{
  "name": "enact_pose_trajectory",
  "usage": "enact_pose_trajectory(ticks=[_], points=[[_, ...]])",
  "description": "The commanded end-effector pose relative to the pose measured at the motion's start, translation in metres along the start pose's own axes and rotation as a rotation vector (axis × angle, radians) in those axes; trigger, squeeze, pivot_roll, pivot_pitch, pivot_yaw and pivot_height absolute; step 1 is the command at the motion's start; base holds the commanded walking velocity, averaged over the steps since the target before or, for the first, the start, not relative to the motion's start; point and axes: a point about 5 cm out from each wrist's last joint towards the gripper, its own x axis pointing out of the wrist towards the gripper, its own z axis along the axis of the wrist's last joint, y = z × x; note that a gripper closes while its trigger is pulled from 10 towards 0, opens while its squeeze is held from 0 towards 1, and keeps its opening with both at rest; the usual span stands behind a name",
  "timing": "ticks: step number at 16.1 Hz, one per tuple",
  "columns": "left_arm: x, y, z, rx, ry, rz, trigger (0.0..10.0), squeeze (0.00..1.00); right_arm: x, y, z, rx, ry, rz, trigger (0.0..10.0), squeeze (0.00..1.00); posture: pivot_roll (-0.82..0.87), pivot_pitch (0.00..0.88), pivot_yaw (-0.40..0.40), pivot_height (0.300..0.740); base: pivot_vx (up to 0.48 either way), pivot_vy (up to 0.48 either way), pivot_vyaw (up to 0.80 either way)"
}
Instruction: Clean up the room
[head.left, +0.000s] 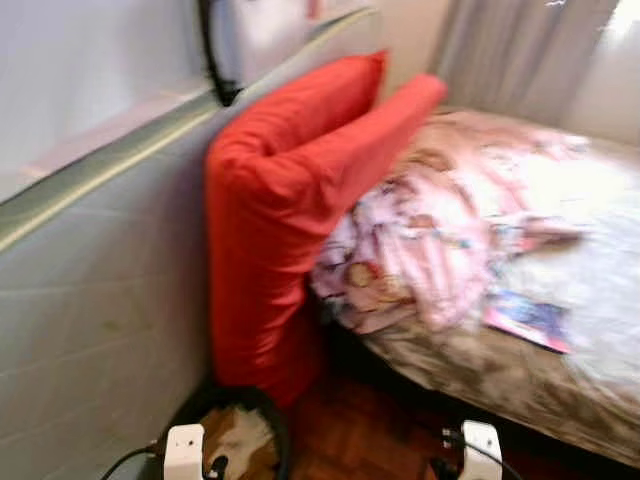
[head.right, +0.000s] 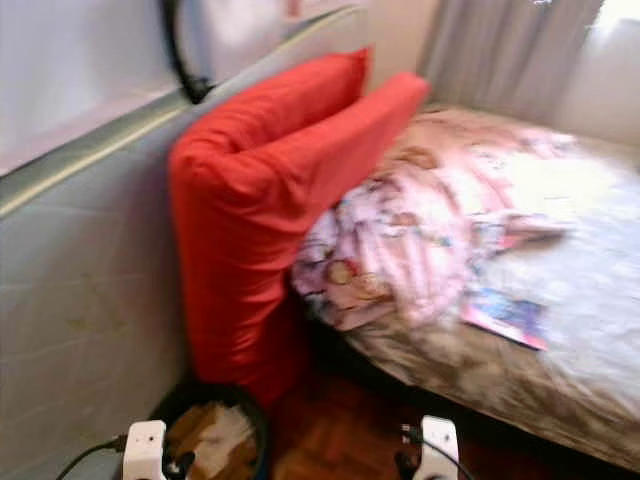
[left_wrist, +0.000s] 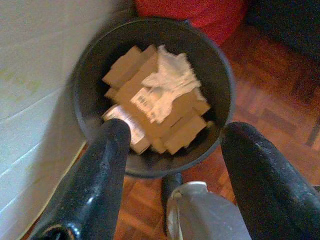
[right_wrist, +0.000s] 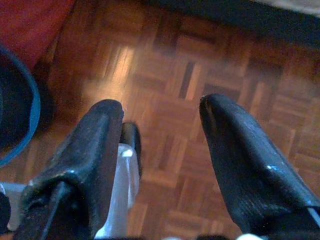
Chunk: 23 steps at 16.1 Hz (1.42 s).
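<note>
A black waste bin (left_wrist: 212, 62) stands on the floor against the wall, below the folded red mattress. It holds brown cardboard pieces (left_wrist: 170, 125) and a crumpled white tissue (left_wrist: 172, 77). My left gripper (left_wrist: 175, 137) hangs open just above the bin's near rim, with nothing between its fingers. My right gripper (right_wrist: 161, 107) is open over bare parquet floor (right_wrist: 175, 60), holding nothing. On the bed lie a rumpled pink patterned blanket (head.left: 420, 240) and a colourful magazine (head.left: 528, 320) near the bed's edge.
A folded red mattress leans against the pale wall (head.left: 90, 300) at the head of the bed (head.left: 520, 375). A black cable (head.left: 212, 50) hangs on the wall above. Grey curtains (head.left: 520, 45) close the far end. Parquet lies between bin and bed.
</note>
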Motion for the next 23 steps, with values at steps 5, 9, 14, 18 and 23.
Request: enact_pose_trajectory(ticks=[5, 9, 14, 18, 23], points=[[-0.002, 0.014, -0.003, 0.037, 0.023, 0.017, 10.0, 0.00, 0.001, 0.011, 0.001, 0.038, -0.022, 0.018, 10.0, 0.00, 0.09, 0.058, -0.009, 0.740, 0.000, 0.000, 0.00], [-0.001, 0.013, -0.003, 0.038, 0.027, 0.016, 10.0, 0.00, 0.001, 0.008, -0.003, 0.046, -0.009, 0.005, 10.0, 0.00, 0.09, 0.067, -0.015, 0.740, 0.000, -0.148, 0.00], [-0.004, 0.010, -0.012, 0.028, 0.055, 0.016, 10.0, 0.00, 0.000, 0.007, -0.004, 0.039, -0.009, 0.002, 10.0, 0.00, 0.07, 0.060, -0.022, 0.740, 0.000, -0.295, 0.00], [-0.004, 0.011, -0.012, 0.020, 0.055, 0.022, 10.0, 0.00, 0.000, 0.006, -0.003, 0.034, -0.013, 0.005, 10.0, 0.00, 0.06, 0.054, -0.027, 0.740, 0.000, -0.295, 0.00], [-0.004, 0.012, -0.012, 0.024, 0.053, 0.013, 10.0, 0.00, 0.000, 0.005, -0.004, 0.032, -0.011, -0.001, 10.0, 0.00, 0.05, 0.030, -0.021, 0.740, 0.000, -0.297, 0.00]])
